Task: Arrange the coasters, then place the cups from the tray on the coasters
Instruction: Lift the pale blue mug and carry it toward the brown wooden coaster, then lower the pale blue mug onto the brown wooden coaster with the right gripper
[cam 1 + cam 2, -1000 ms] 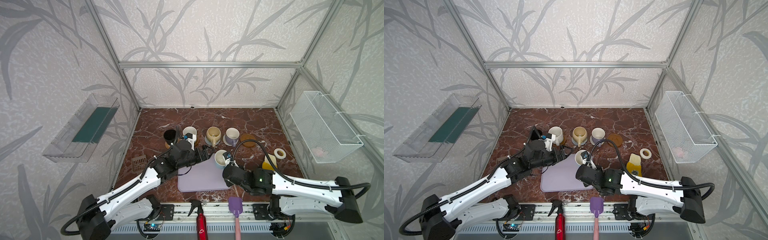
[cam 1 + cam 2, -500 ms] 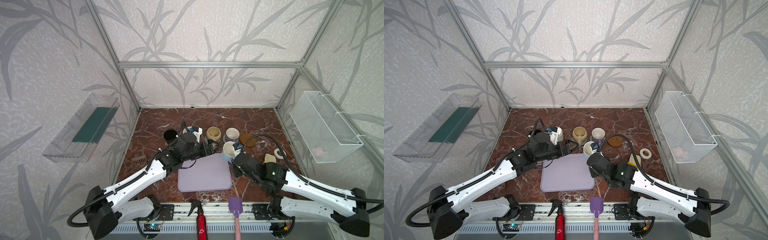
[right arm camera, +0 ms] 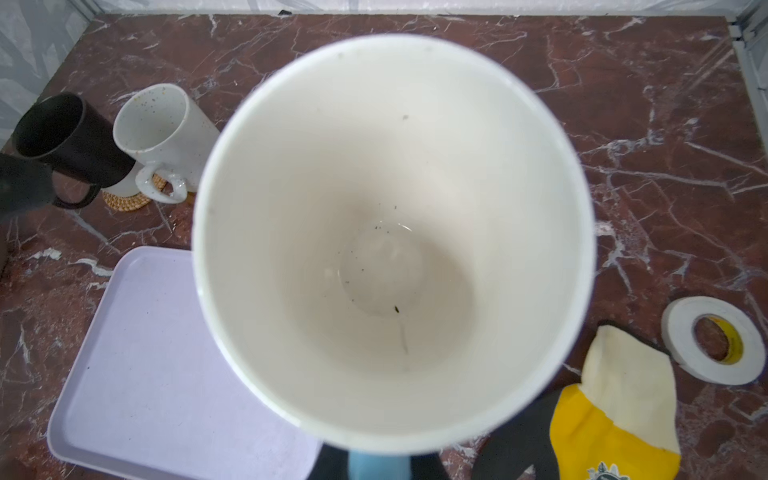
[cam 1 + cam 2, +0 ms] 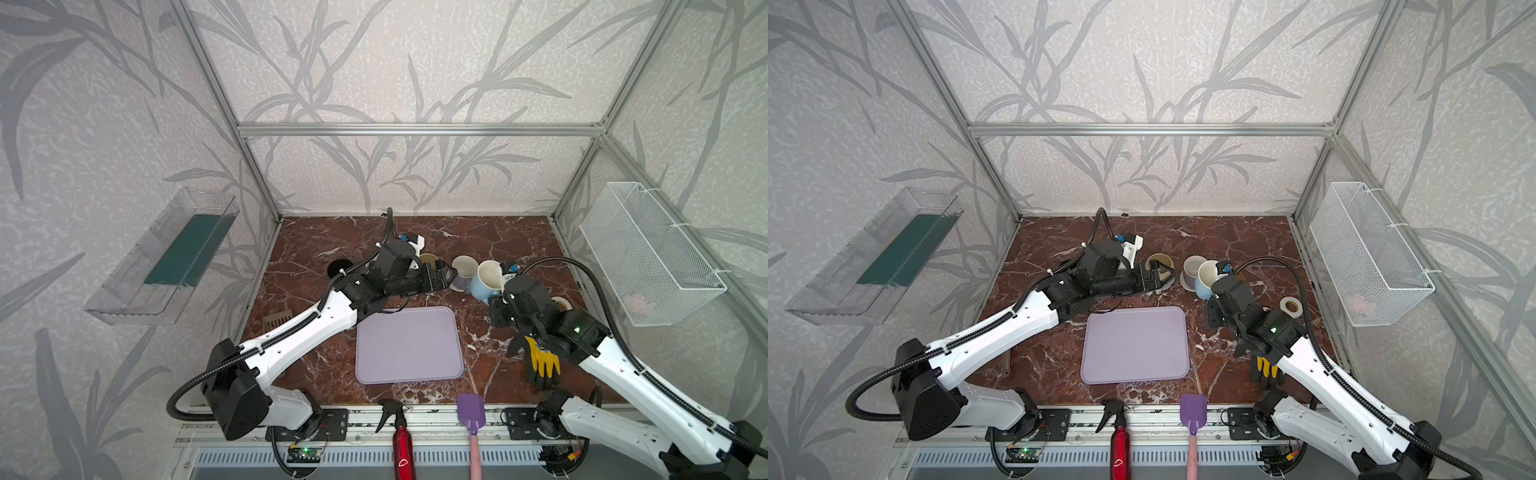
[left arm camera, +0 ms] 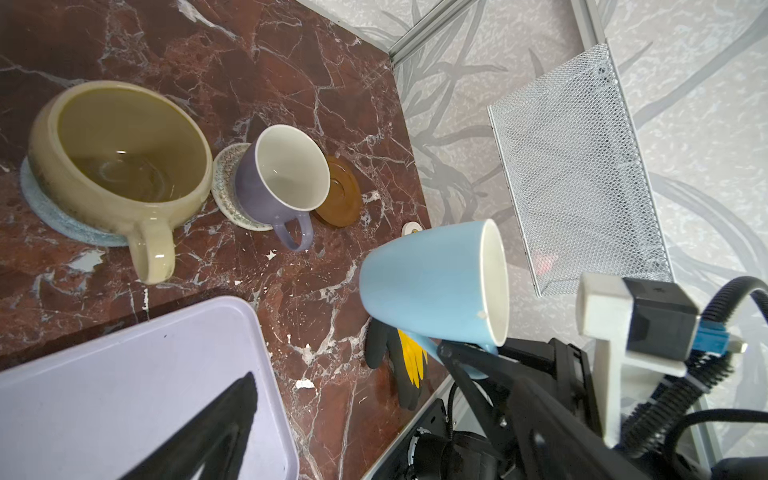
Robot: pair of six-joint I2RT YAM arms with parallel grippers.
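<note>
My right gripper (image 4: 498, 297) is shut on the handle of the light blue cup (image 4: 485, 283), which hangs tilted above the table just right of the lavender cup (image 5: 282, 178). That lavender cup stands on a cream spiral coaster (image 5: 226, 183), and a bare amber coaster (image 5: 340, 195) lies beside it. The cream-yellow cup (image 5: 120, 158) sits on a grey-blue coaster (image 5: 54, 208). My left gripper (image 4: 446, 276) hovers open and holds nothing in front of the cream-yellow cup. The black cup (image 3: 62, 137) and the speckled white cup (image 3: 162, 129) stand at the left, by a golden rattan coaster (image 3: 124, 201). The lavender tray (image 4: 409, 345) holds nothing.
A white tape roll (image 3: 715, 338) and a black-and-yellow glove (image 4: 540, 361) lie on the right, under my right arm. A wire basket (image 4: 648, 253) hangs on the right wall and a clear bin (image 4: 166, 257) on the left. A red spray bottle (image 4: 401, 436) and a purple spatula (image 4: 471, 415) lie at the front rail.
My right gripper has carried the light blue cup off the tray's rear right corner, back and to the right. My left arm has swung right, past the speckled cup, with its jaws still open.
</note>
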